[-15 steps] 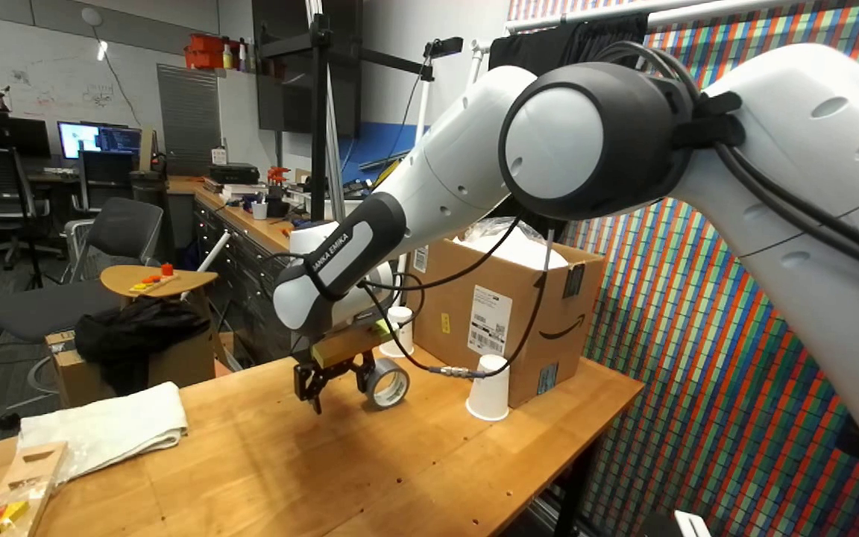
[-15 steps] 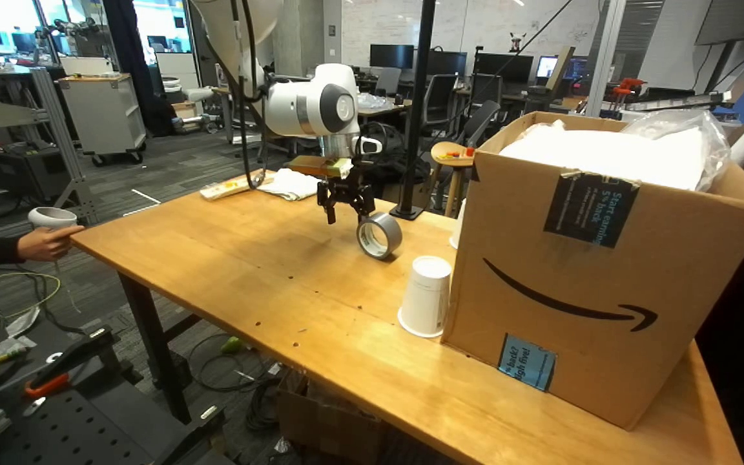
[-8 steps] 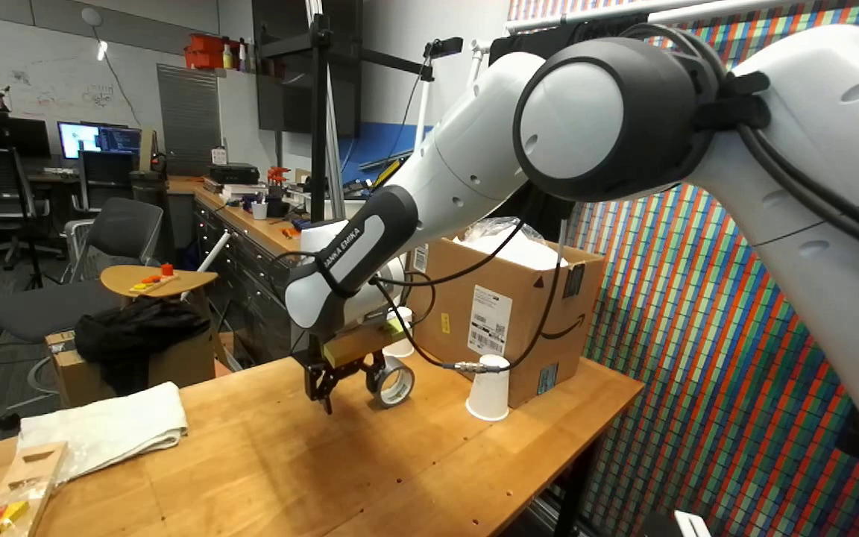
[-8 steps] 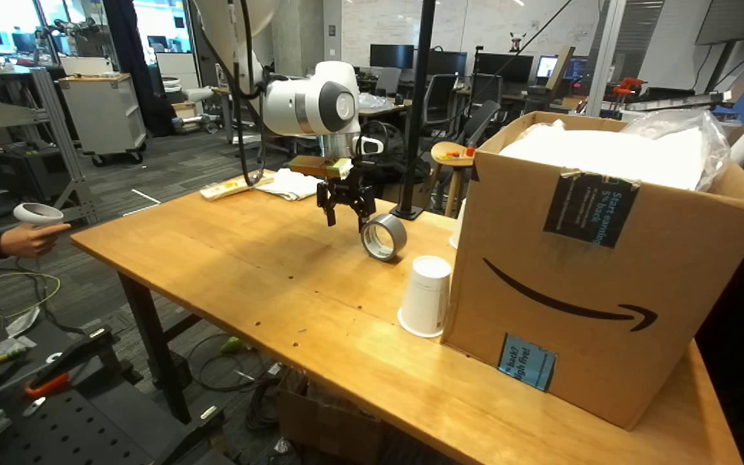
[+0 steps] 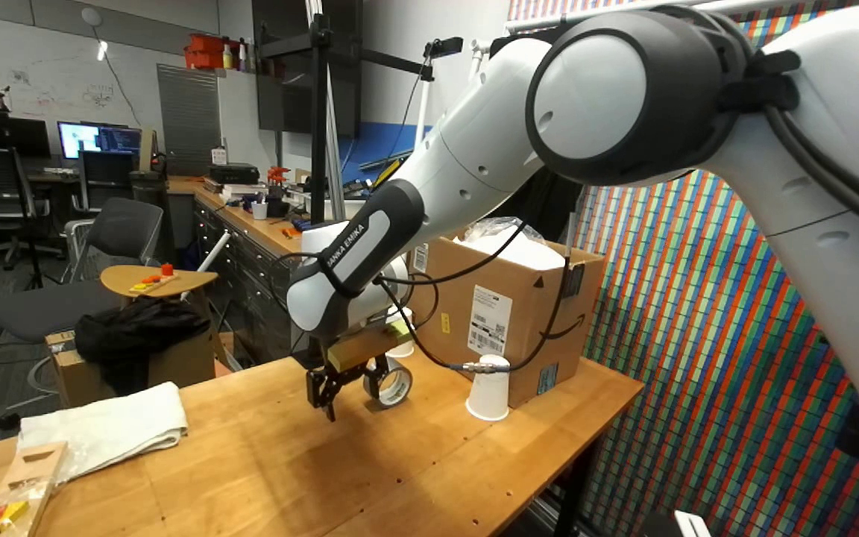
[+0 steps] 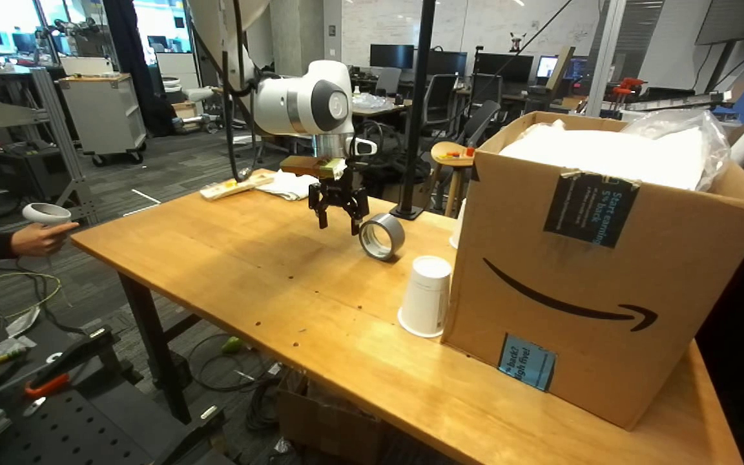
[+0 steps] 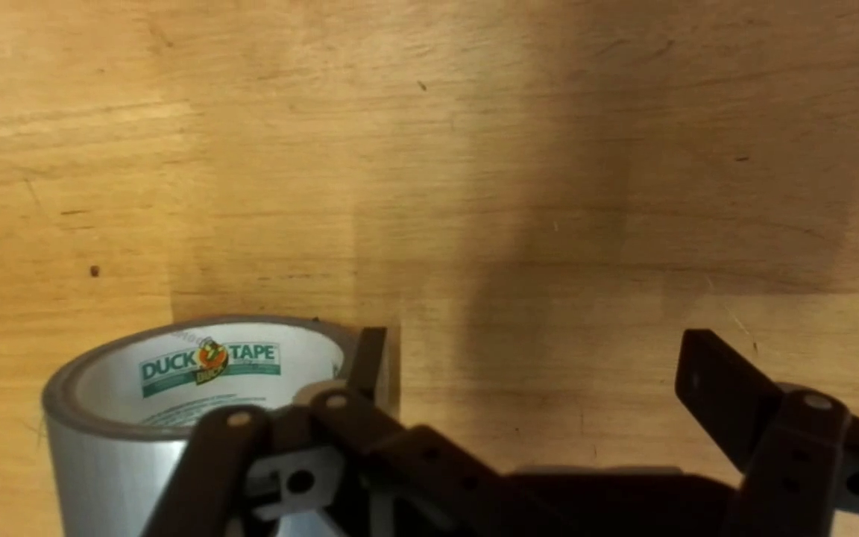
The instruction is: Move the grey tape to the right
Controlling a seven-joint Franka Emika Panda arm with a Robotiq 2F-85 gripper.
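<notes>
The grey tape [image 5: 405, 391] stands on its edge on the wooden table in both exterior views, silvery outside [image 6: 398, 232] with a pale hollow core. In the wrist view, the tape [image 7: 112, 470] is at the lower left, its printed core showing. My gripper [image 5: 353, 403] is open, fingers pointing down, with nothing between them. In an exterior view, the gripper [image 6: 340, 228] is just left of the tape, its nearer finger close against the rim; I cannot tell whether they touch. In the wrist view, the gripper's [image 7: 530, 350] left finger overlaps the tape's right edge and hides part of it.
An upside-down white paper cup [image 5: 488, 391] stands by a large cardboard box [image 6: 578, 278]. Another white object [image 5: 402, 349] stands behind the tape, partly hidden. A white cloth [image 5: 105, 429] and a wooden tray [image 5: 30, 485] lie on the table. A black pole [image 6: 418, 116] rises behind.
My gripper has moved a little, right in one exterior view and left in the other. The tape has shifted slightly right of where it was a second ago.
</notes>
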